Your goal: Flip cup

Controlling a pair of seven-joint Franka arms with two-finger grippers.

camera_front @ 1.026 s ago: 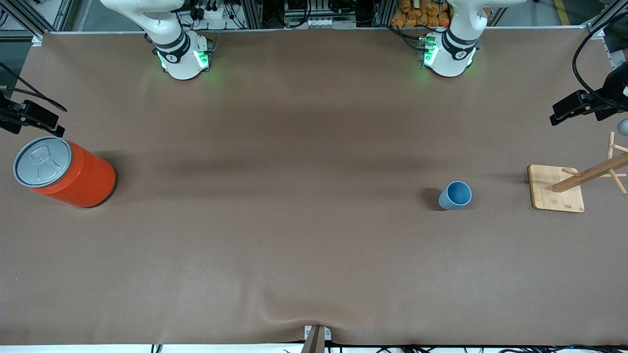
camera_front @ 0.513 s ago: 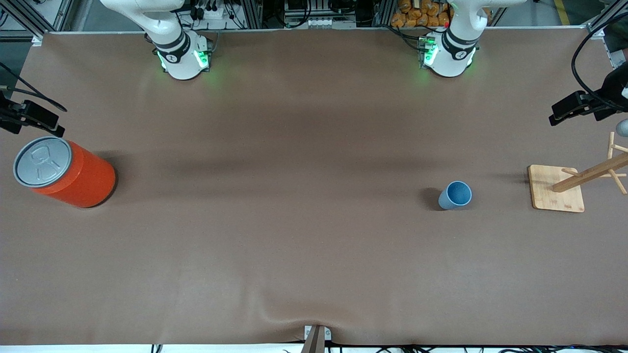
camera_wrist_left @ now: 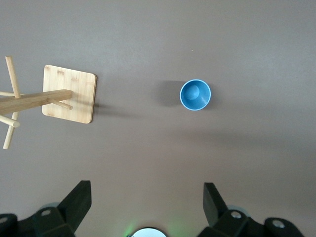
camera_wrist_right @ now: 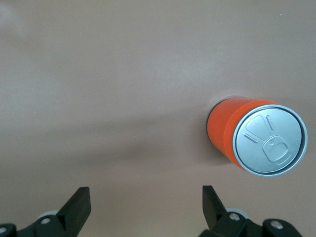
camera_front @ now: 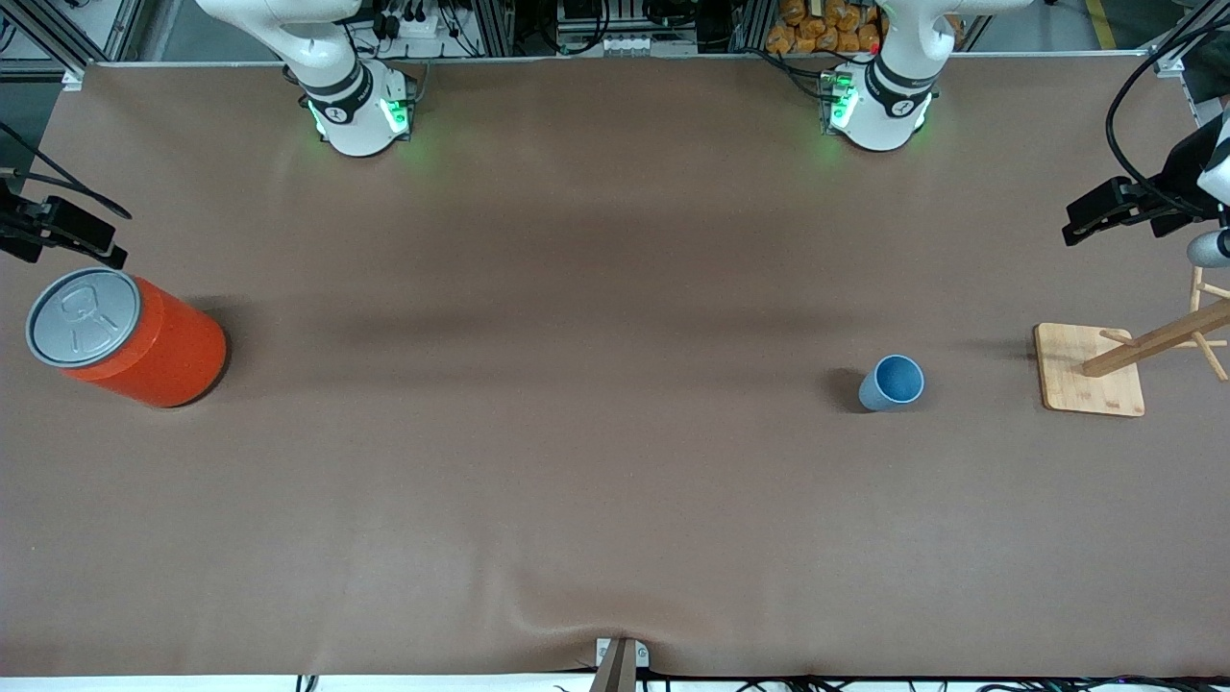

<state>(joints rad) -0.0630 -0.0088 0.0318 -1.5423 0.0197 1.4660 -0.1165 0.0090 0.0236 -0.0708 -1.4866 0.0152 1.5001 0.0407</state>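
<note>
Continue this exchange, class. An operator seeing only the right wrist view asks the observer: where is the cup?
Observer: The cup stands toward the left arm's end of the table, beside a wooden peg rack.
Operator: Which way up?
Observer: Upright, mouth up.
Operator: Any hand on it?
Observer: No. The left hand hangs open in the air, apart from it; your right hand waits open above the table by the orange can.

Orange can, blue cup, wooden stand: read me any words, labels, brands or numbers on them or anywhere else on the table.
No readable text anywhere.
Large orange cylinder can: plain side; its grey lid has only embossed pull-tab outlines, no letters.
Small light-blue plastic cup: plain inside and out.
Wooden peg stand on a square bamboo base: unmarked.
Brown table cover: unmarked.
</note>
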